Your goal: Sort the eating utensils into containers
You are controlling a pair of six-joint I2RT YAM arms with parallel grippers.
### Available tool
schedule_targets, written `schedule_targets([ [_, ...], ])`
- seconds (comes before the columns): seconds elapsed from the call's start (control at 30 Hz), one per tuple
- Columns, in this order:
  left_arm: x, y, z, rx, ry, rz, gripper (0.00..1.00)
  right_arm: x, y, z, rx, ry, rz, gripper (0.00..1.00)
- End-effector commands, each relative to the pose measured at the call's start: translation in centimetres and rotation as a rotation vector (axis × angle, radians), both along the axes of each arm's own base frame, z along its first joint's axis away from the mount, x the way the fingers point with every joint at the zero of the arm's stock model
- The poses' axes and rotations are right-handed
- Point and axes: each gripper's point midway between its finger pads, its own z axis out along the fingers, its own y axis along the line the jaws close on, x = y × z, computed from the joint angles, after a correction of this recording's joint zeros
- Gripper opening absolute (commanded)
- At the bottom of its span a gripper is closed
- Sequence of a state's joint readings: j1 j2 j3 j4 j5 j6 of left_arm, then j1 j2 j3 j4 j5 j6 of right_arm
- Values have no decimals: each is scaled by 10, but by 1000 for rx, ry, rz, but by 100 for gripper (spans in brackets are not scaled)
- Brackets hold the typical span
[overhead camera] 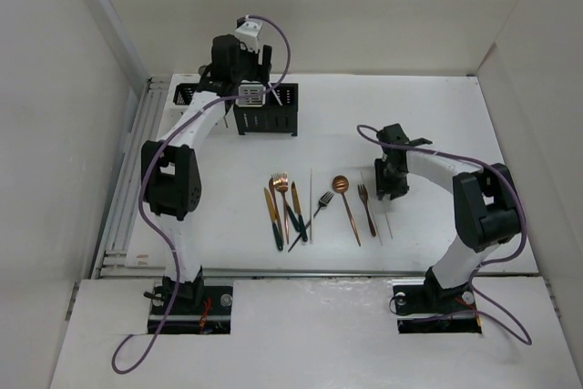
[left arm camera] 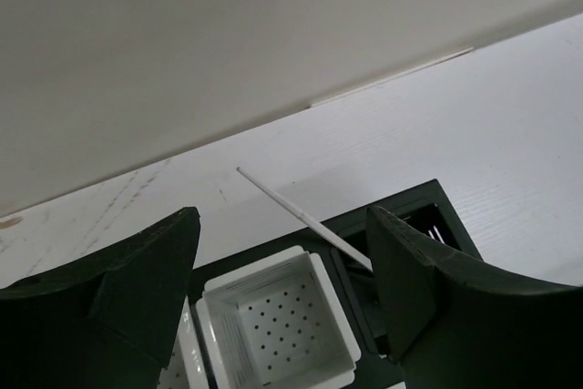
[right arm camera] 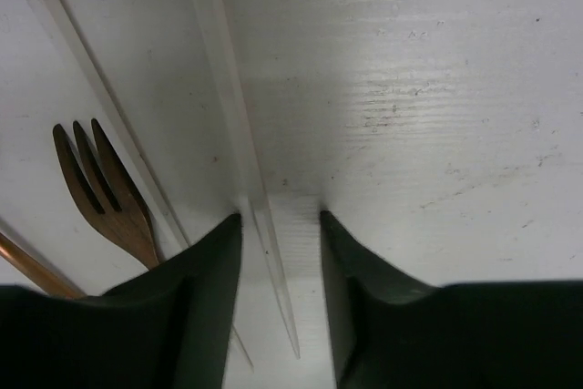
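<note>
Several eating utensils lie mid-table: copper fork (overhead camera: 280, 183), dark knife (overhead camera: 295, 211), silver fork (overhead camera: 322, 202), copper spoon (overhead camera: 343, 192), a second copper fork (overhead camera: 365, 203) and a white stick (overhead camera: 311, 207). The containers (overhead camera: 267, 112) stand at the back left. My left gripper (left arm camera: 282, 216) hangs open over a white caddy (left arm camera: 273, 330), holding nothing. A thin white stick (left arm camera: 301, 211) leans out of the black caddy (left arm camera: 428, 211) beside it. My right gripper (right arm camera: 279, 218) is down on the table, its open jaws straddling a clear white stick (right arm camera: 239, 125), closer to the left finger.
Another white stick (right arm camera: 100, 107) and a copper fork (right arm camera: 105, 193) lie just left of the right gripper. The enclosure's back wall (left arm camera: 228, 43) rises close behind the containers. A metal rail (overhead camera: 127, 179) runs along the table's left edge.
</note>
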State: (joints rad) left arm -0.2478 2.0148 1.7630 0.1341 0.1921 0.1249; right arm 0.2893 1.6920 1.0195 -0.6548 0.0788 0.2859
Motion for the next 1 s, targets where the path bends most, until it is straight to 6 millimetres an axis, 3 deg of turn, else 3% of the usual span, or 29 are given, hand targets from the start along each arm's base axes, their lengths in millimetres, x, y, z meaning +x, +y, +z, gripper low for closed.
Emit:
schedule_targets([
  [0.0, -19, 17, 74, 8, -90, 51, 71, -3, 1, -12, -8, 30, -5, 40],
  [0.1, -24, 18, 77, 3, -74, 53, 71, 0, 1, -10, -11, 33, 4, 25],
  [0.2, -33, 16, 80, 4, -56, 33, 71, 2, 2, -12, -16, 43, 14, 0],
  [0.23, -36, 15, 88, -2, -65, 20, 71, 2, 2, -12, -16, 43, 14, 0],
  [0.33, -44, 11, 87, -3, -43, -10, 71, 1, 1, -11, -17, 36, 25, 0],
  [0.43, -53, 4, 89, 9, -31, -74, 71, 10, 2, 3, -21, -38, 51, 0],
  [0.57, -72, -17, 93, 25, -21, -217, 71, 34, -1, 51, -33, -210, 58, 0],
  [0.6, -82, -30, 88, 21, 1, -286, 71, 46, 0, 76, -25, -285, 61, 0],
  [0.63, -88, -39, 86, 24, 9, -331, 71, 47, -2, 82, -32, -307, 54, 0],
  [0.73, -115, -67, 79, 4, 51, -493, 74, 69, 4, 136, 4, -456, 56, 0],
  [0.87, -152, -97, 76, -43, 94, -700, 80, 98, 39, 223, 181, -711, 115, 0],
  [0.93, -176, -118, 77, -62, 104, -821, 83, 107, 78, 283, 306, -882, 179, 0],
  [0.97, -180, -122, 75, -62, 116, -832, 84, 111, 80, 291, 323, -918, 172, 0],
])
